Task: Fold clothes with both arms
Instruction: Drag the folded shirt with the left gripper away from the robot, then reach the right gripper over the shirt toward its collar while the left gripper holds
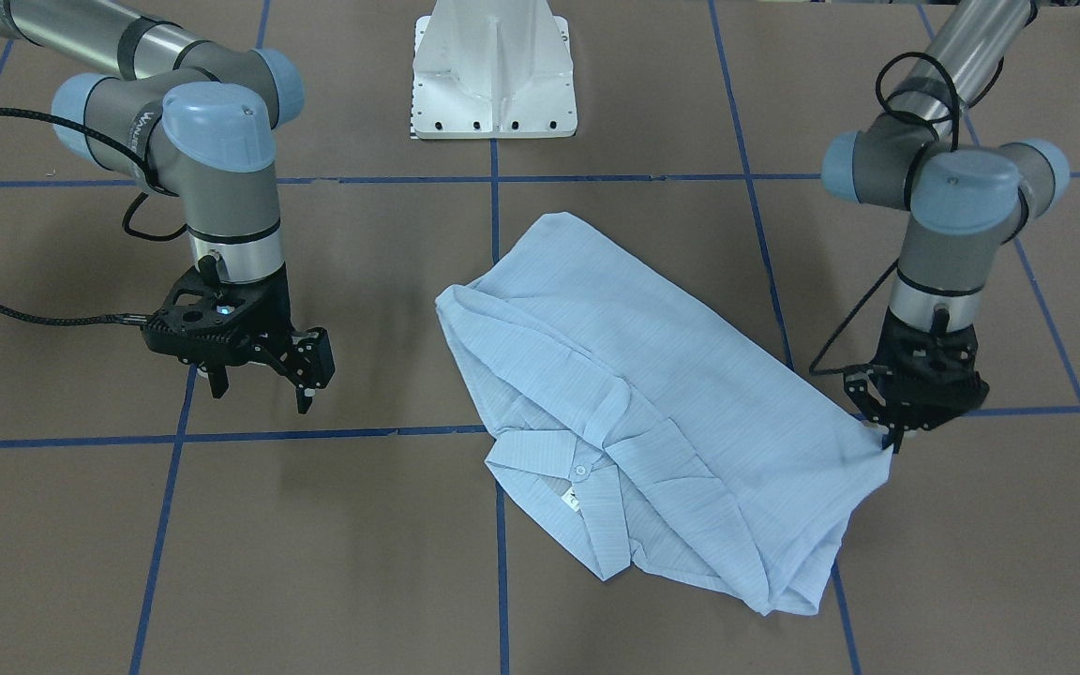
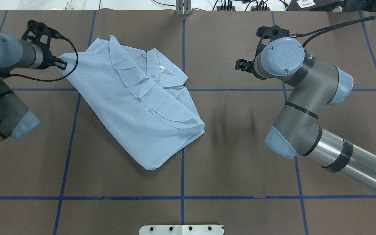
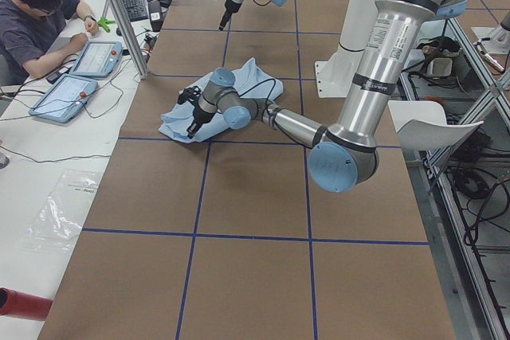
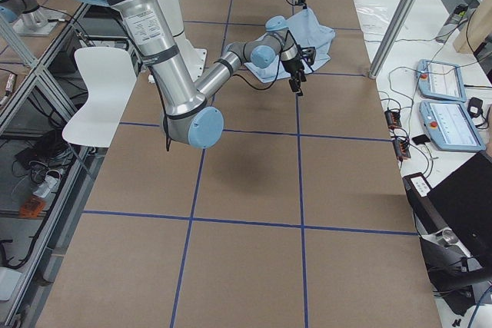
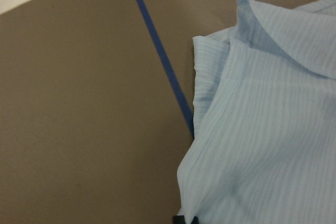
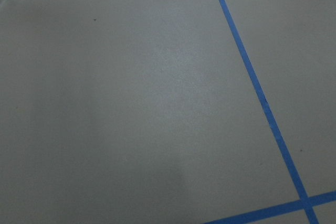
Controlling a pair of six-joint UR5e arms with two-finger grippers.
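Observation:
The light blue striped shirt lies crumpled and partly folded on the brown table, collar and white neck label facing up. It sits left of centre in the overhead view. My left gripper is shut on one corner of the shirt at its outer edge, raised above the table; from overhead the left gripper pinches that same corner. The left wrist view shows shirt fabric on the right and bare table and tape on the left. My right gripper hangs open and empty above bare table, well clear of the shirt; its wrist view shows only table and tape.
The white pedestal base stands at the robot's edge of the table. Blue tape lines grid the brown surface. A person sits at a side desk with tablets beyond the table's far edge.

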